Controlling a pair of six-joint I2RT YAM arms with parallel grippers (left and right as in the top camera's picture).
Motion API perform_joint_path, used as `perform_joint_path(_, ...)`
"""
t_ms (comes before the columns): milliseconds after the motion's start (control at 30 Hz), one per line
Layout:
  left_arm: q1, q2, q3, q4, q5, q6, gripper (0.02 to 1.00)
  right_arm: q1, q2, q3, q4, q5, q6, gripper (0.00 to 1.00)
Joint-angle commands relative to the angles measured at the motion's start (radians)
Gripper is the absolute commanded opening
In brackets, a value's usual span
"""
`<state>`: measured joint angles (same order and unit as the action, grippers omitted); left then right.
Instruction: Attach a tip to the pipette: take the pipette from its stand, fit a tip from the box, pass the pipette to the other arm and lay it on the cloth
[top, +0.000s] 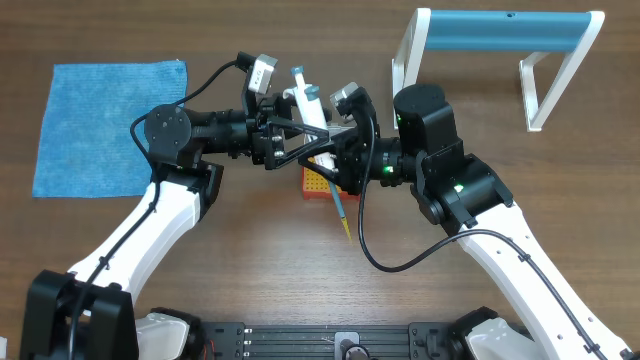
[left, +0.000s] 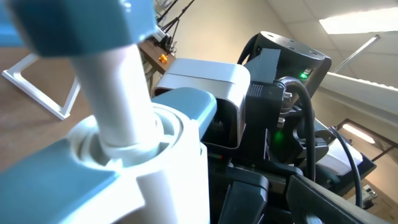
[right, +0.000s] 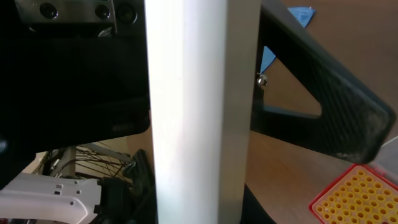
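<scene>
Both arms reached inward, forearms near level, meeting nose to nose at centre. Left gripper pointed right, jaws spread. Right gripper pointed left, close against it.

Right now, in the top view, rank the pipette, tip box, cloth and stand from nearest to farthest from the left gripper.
From the left gripper:
1. pipette, right against it.
2. tip box, just beside, in the middle.
3. cloth, on the left side.
4. stand, far right corner.
</scene>
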<state>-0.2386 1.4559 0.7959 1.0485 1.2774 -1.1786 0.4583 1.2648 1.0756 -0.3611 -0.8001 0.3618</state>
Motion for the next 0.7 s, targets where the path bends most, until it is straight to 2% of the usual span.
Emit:
perform_joint_path(33,0.003,0.01,0.027,-0.021,-0.001,0.063,0.588,0.001,-0.004,0.008,0.008,-0.028,0.008,0.077)
perform_joint_path(67,0.003,0.01,0.027,-0.021,-0.006,0.063,0.492,0.001,-0.004,0.008,0.008,-0.028,0.008,0.082)
perform_joint_path(133,0.003,0.01,0.027,-0.02,-0.019,0.069,0.459,0.001,-0.004,0.008,0.008,-0.033,0.008,0.082)
perform_joint_path(267,0.002,0.01,0.027,-0.019,-0.074,0.098,0.202,0.001,-0.004,0.008,0.008,-0.064,0.009,0.082)
perform_joint_path(333,0.002,0.01,0.027,-0.019,-0.086,0.121,0.178,0.001,-0.004,0.008,0.008,-0.069,0.012,0.082)
perform_joint_path(433,0.002,0.01,0.027,-0.019,-0.096,0.127,0.029,0.001,-0.004,0.008,0.008,-0.069,0.012,0.082)
perform_joint_path(500,0.002,0.01,0.027,-0.02,-0.097,0.142,0.029,0.001,-0.004,0.008,0.008,-0.069,0.012,0.082)
perform_joint_path(533,0.002,0.01,0.027,-0.02,-0.097,0.142,0.029,0.001,-0.004,0.008,0.008,-0.069,0.012,0.277)
perform_joint_path(567,0.002,0.01,0.027,-0.02,-0.096,0.142,0.029,0.001,-0.004,0.008,0.008,-0.069,0.011,0.665)
perform_joint_path(600,0.002,0.01,0.027,-0.02,-0.097,0.141,0.029,0.001,-0.004,0.008,0.008,-0.069,0.011,0.849)
perform_joint_path(700,0.004,0.01,0.027,-0.044,-0.1,0.151,0.029,-0.001,-0.004,0.008,0.006,-0.067,0.011,0.853)
